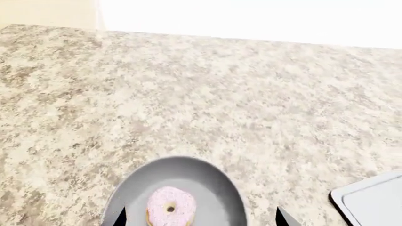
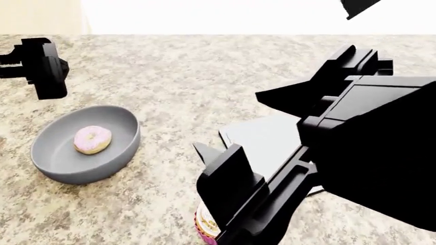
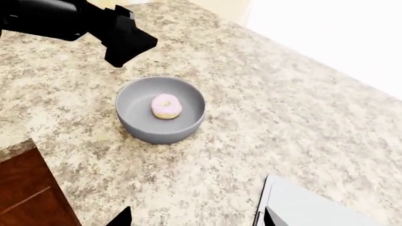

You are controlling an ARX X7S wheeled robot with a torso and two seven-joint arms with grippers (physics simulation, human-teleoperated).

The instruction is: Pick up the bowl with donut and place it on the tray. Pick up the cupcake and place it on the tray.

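Speckled counter holds the rigid bowl; we should pinch its rim, left gripper open, right gripper open too.

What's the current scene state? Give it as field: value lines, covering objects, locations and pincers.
surface: speckled granite counter
bowl: grey, upright on the counter, not held
donut: pink icing, inside the bowl
tray: on the counter beside the bowl, partly hidden by the right arm; visible part bare
cupcake: on the counter, mostly hidden behind the right arm
left pincer: open, above the bowl, holding nothing
right pincer: open, holding nothing
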